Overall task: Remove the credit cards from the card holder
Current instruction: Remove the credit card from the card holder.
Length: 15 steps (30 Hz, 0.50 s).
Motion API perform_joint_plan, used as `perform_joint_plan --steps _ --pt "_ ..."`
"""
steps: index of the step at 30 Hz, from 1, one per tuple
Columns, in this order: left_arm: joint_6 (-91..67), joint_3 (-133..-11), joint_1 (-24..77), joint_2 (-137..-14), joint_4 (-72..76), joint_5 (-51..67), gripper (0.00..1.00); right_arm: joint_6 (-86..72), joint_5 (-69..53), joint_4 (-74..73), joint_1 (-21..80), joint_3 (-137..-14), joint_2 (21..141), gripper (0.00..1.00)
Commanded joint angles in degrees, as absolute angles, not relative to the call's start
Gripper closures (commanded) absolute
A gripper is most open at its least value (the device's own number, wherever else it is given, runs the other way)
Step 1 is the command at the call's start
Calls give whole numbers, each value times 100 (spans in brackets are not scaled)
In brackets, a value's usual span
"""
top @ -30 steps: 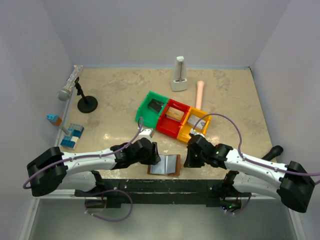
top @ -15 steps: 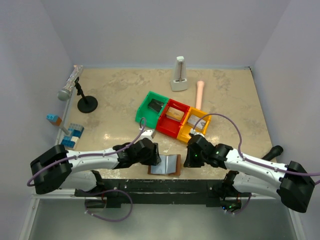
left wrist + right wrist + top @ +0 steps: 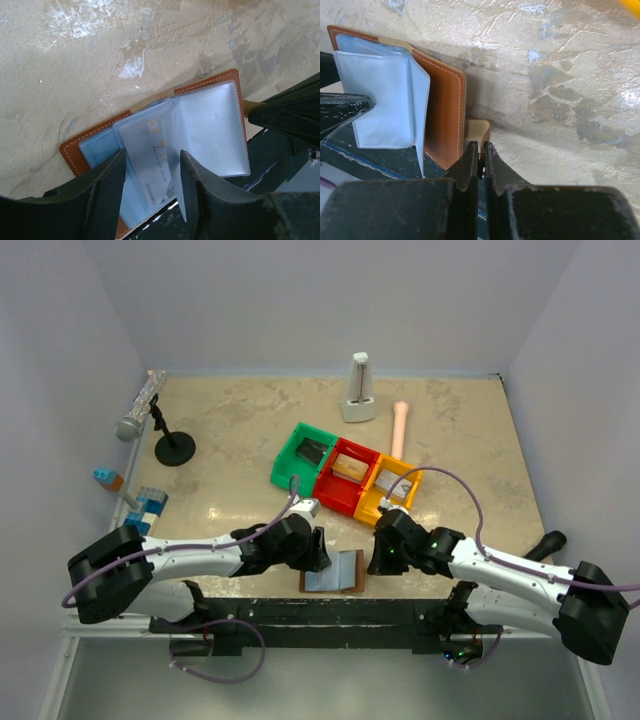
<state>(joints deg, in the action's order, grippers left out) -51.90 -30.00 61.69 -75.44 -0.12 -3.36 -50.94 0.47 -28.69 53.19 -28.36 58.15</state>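
Card holder (image 3: 335, 571) spread open at the 6 o'clock edge of the table (image 3: 230, 510), between both claws.

The left gripper (image 3: 152, 156) hangs open directly over it, fingers straddling a card (image 3: 156, 167) in a clear sleeve. The card's long axis runs roughly 12 to 6 in the left wrist view, parallel to the fingers, so this looks the better-placed arm for the pull: a short descent, then a squeeze across the card's width. The right gripper (image 3: 479, 150), at the holder's 3 o'clock in the top view, is closed and appears to pinch the brown tab (image 3: 476, 131), anchoring the holder. Both forearms lie low, reaching inward from 9 and 3 o'clock.
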Motion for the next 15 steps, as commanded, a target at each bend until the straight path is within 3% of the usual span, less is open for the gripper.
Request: perform_joint_plan --steps 1,15 --pt "-5054 -3278 6205 -7646 396 -26 49 -5054 18 -2681 5300 -2874 5854 100" --pt "-4922 -3260 6205 -7190 53 -413 48 -5054 18 -2646 5291 -2865 5897 100"
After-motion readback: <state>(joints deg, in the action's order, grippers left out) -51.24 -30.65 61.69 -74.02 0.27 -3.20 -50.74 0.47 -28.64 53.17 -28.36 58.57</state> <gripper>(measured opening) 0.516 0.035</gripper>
